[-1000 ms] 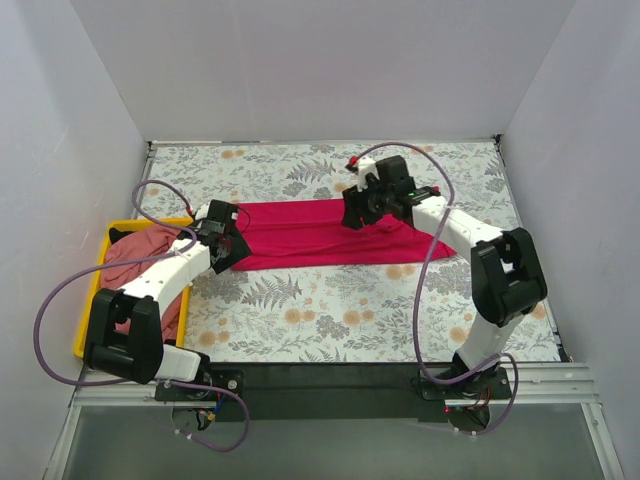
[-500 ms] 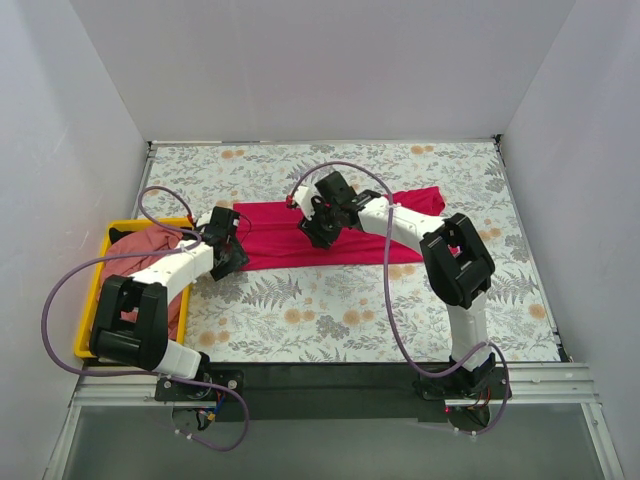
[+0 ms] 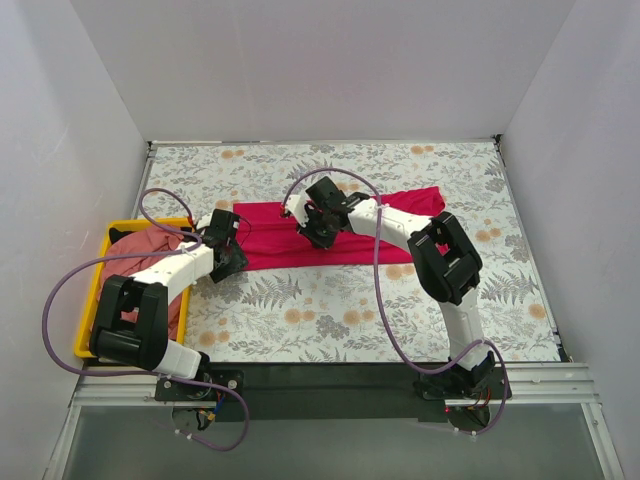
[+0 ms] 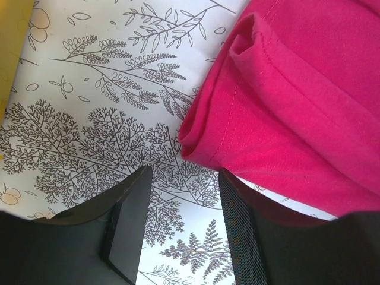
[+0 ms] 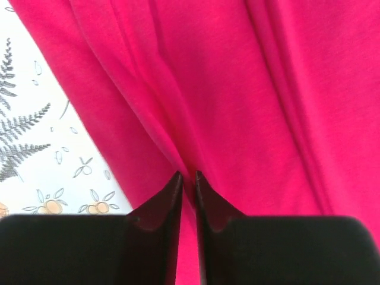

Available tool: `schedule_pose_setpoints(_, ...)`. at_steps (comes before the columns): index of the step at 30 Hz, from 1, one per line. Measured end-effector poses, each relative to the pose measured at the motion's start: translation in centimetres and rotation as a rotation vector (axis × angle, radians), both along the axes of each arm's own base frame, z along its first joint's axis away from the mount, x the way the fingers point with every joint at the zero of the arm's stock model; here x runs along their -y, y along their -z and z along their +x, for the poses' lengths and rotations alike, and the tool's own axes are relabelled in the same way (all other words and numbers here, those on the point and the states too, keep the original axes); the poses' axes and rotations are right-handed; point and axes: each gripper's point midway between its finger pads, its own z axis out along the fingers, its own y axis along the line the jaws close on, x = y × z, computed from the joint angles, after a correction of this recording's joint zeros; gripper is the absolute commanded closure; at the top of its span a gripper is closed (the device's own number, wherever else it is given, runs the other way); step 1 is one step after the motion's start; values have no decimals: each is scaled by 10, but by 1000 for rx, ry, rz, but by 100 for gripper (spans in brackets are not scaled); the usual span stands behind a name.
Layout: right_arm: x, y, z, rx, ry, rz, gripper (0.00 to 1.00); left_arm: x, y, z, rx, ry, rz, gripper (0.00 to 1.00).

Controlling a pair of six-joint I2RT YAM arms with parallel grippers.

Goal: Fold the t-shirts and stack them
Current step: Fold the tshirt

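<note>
The magenta-red t-shirt (image 3: 275,238) lies as a long folded band across the floral table. My right gripper (image 3: 312,235) sits on its left-middle part. In the right wrist view the right gripper (image 5: 187,177) is shut on a raised ridge of the red cloth (image 5: 237,89). My left gripper (image 3: 232,262) rests at the band's left end. Seen from the left wrist, the left gripper (image 4: 184,178) is open over bare table, just short of the shirt's rolled edge (image 4: 208,139), holding nothing. The salmon-pink t-shirt (image 3: 135,255) lies crumpled in the bin.
A yellow bin (image 3: 90,300) stands at the table's left edge beside the left arm. White walls close in the table on three sides. Purple cables loop off both arms. The floral tablecloth (image 3: 330,310) stretches in front of the shirt.
The right arm swung left along the red shirt from its right part to its left-middle, and its jaws closed on a fold. The left gripper barely moved.
</note>
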Motion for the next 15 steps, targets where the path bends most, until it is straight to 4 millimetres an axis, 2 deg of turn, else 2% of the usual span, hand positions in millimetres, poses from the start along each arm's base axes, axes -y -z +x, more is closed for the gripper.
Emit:
schedule_pose_setpoints(3, 0, -4, 6, 24, 11, -6, 97, 0, 0, 0, -1, 2, 1, 52)
schedule_pose_setpoints(7, 0, -10, 18, 66, 27, -19, 98, 0, 0, 0, -1, 3, 1, 52)
schedule_pose_setpoints(12, 1, -11, 35, 102, 56, -35, 91, 0, 0, 0, -2, 4, 0, 52)
schedule_pose_setpoints(14, 2, -9, 42, 112, 71, -45, 83, 1, 0, -1, -2, 5, -2, 52)
schedule_pose_setpoints(15, 4, -7, 46, 116, 82, -52, 82, 0, 0, -1, -3, 5, -2, 52)
